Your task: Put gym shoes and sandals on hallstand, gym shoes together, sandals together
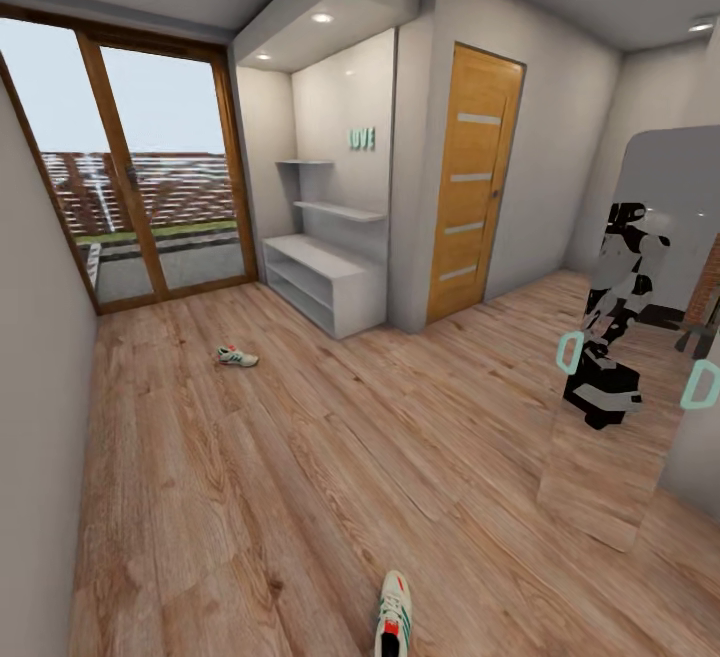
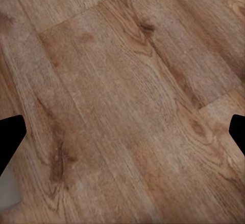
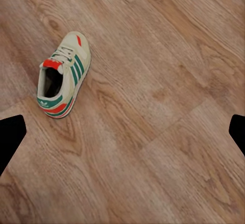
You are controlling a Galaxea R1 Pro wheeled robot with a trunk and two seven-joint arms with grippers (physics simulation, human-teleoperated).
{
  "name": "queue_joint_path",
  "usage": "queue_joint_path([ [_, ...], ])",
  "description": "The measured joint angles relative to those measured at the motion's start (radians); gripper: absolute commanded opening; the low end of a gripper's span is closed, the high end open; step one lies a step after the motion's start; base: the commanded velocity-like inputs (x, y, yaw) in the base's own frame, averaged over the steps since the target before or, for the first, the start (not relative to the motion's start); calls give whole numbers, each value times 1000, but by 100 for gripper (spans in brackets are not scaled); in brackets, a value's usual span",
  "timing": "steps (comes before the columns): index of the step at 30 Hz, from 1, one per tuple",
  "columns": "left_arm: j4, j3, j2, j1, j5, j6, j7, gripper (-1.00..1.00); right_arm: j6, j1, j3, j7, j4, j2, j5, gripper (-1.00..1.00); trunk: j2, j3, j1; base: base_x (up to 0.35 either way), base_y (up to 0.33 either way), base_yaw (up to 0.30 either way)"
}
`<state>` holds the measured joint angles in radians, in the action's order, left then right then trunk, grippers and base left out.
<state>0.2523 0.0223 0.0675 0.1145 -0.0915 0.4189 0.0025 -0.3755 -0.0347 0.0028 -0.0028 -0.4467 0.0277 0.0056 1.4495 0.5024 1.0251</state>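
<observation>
One gym shoe (image 1: 238, 356), cream with green stripes, lies on the corridor floor (image 1: 300, 477) in front of the hallstand (image 1: 325, 282). The pale grey hallstand stands in the alcove, with two staggered wall shelves above it. The other gym shoe (image 1: 393, 615) lies close to me at the lower edge of the head view. It also lies on the planks as the gym shoe (image 3: 64, 75) under my right gripper (image 3: 122, 137), which is open and well above it. My left gripper (image 2: 122, 137) is open over bare floor (image 2: 127, 81). The two sandals are out of view.
A glass sliding door (image 1: 150, 177) closes the far end of the corridor. A wooden door (image 1: 470, 187) stands right of the alcove. A tall mirror (image 1: 630, 337) leans at the right and reflects the robot. A grey wall (image 1: 40, 387) runs along the left.
</observation>
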Motion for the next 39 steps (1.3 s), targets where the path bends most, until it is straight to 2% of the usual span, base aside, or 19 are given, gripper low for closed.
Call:
queue_joint_path([
  [10, 0, 0, 0, 0, 1, 0, 0, 100, 1, 0, 0, 0, 1, 0, 0, 100, 0, 0, 0, 0, 54, -19],
  [27, 0, 0, 0, 0, 2, 0, 0, 100, 1, 0, 0, 0, 1, 0, 0, 100, 0, 0, 0, 0, 281, -266],
  [39, 3, -5, 0, 0, 3, 0, 0, 100, 1, 0, 0, 0, 1, 0, 0, 100, 0, 0, 0, 0, 64, -80],
])
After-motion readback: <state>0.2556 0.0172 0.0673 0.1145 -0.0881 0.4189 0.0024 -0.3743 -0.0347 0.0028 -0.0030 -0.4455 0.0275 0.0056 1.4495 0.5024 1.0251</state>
